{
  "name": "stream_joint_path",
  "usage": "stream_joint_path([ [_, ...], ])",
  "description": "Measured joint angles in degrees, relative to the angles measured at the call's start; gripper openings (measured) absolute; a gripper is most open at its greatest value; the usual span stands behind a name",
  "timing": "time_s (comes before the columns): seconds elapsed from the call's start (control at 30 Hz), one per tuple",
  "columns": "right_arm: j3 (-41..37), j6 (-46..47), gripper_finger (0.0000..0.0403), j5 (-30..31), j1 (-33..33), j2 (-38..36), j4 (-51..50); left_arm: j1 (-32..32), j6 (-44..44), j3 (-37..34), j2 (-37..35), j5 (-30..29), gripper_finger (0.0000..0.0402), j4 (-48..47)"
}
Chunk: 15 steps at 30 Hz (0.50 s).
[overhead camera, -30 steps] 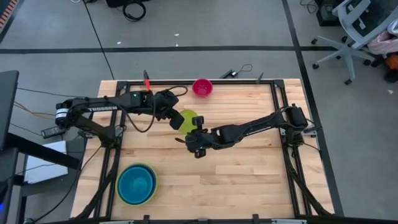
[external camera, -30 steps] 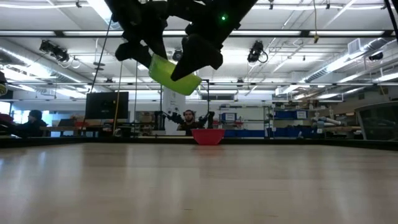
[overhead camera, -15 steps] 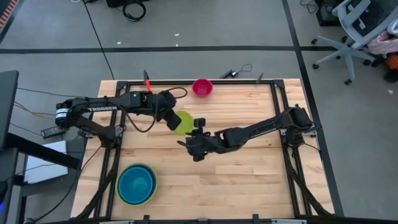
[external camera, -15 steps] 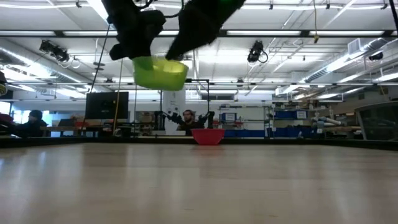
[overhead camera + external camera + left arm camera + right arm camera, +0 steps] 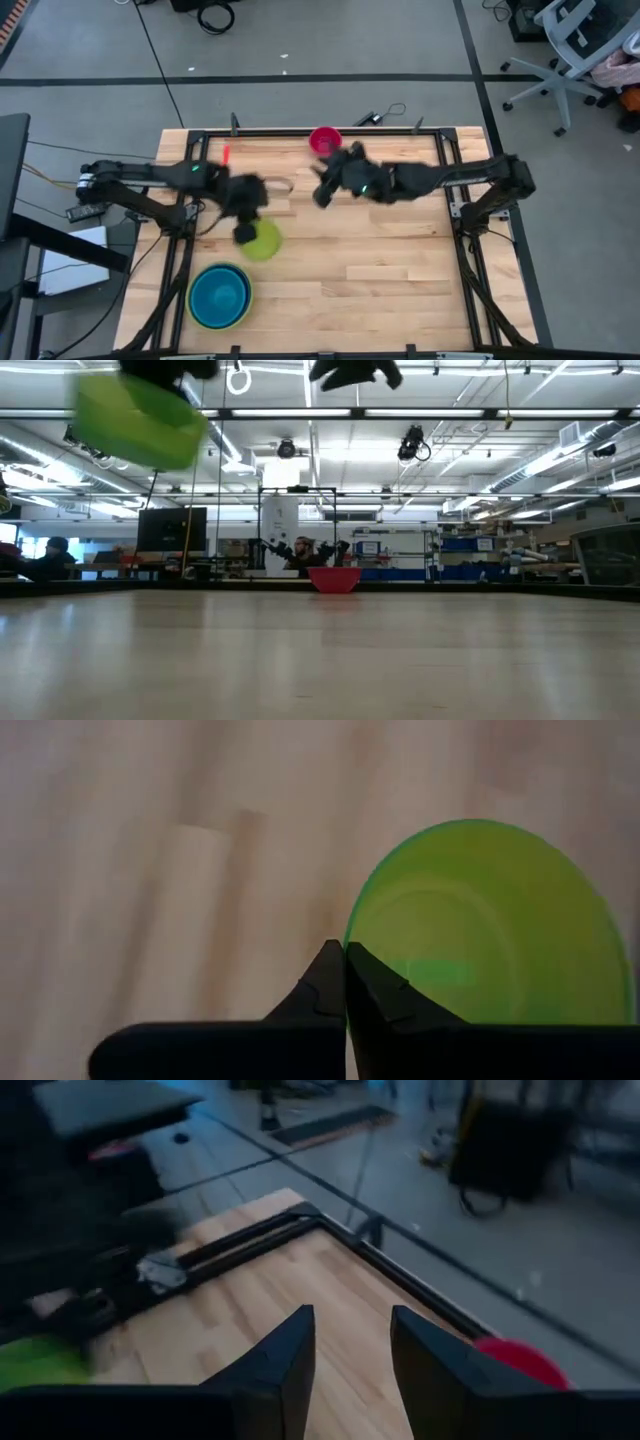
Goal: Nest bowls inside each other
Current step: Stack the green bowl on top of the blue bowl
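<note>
A lime green bowl (image 5: pixel 263 240) hangs in the air over the table's left middle, with my left gripper (image 5: pixel 244 228) shut on it; it shows high up in the low view (image 5: pixel 140 420) and fills the right part of the left wrist view (image 5: pixel 490 930). A teal bowl sits nested in a light blue bowl (image 5: pixel 220 296) on the table near the front left. A magenta-pink bowl (image 5: pixel 325 140) stands on its base at the far edge. My right gripper (image 5: pixel 350 1350) is open and holds nothing, raised near the pink bowl (image 5: pixel 520 1362). My left gripper pinches the green bowl's rim (image 5: pixel 352 938) between its two fingers, one finger inside the bowl and one outside. The fingers slant down from above. The bowl is lifted clear of the table, mouth up and slightly tilted.
A black frame (image 5: pixel 300 134) runs along the table's edges. Bare wood lies across the table's middle and right (image 5: pixel 380 270). Beyond the far edge are cables and an office chair (image 5: pixel 570 50) on the floor.
My right gripper has opened and let go of the green bowl, then risen and drawn back toward the far edge near the pink bowl. My left gripper has shut on the bowl's rim and carried it toward the near left, toward the blue bowls.
</note>
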Motion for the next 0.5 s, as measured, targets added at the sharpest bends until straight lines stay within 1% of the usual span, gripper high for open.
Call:
stream_joint_path([
  [0.07,0.00,4.82,0.0138,-0.91,-2.02,-2.13,-3.91,-5.82,-1.53,-0.52,-2.87,0.75,0.0001,-1.50],
  [0.13,0.00,6.85,0.0138,-0.92,-3.64,-3.41,-7.77,-11.79,-6.34,-2.24,-5.86,0.85,0.0000,-2.04],
  [0.23,0.00,7.54,0.0137,-0.78,-5.56,-3.94,-11.32,-21.16,-15.64,-7.17,-9.64,0.40,0.0000,-0.78],
  [0.33,0.00,7.67,0.0137,-1.42,-6.95,-3.50,-11.94,-30.62,-24.91,-13.74,-12.09,-1.76,0.0000,2.54],
  [0.43,-0.01,9.79,0.0137,-2.74,-8.10,-2.35,-11.72,-36.87,-32.74,-19.17,-13.12,-4.96,0.0000,7.86],
  [0.5,-0.02,11.13,0.0137,-3.18,-8.96,-1.36,-12.31,-39.56,-37.59,-21.66,-12.87,-6.17,0.0000,8.96],
])
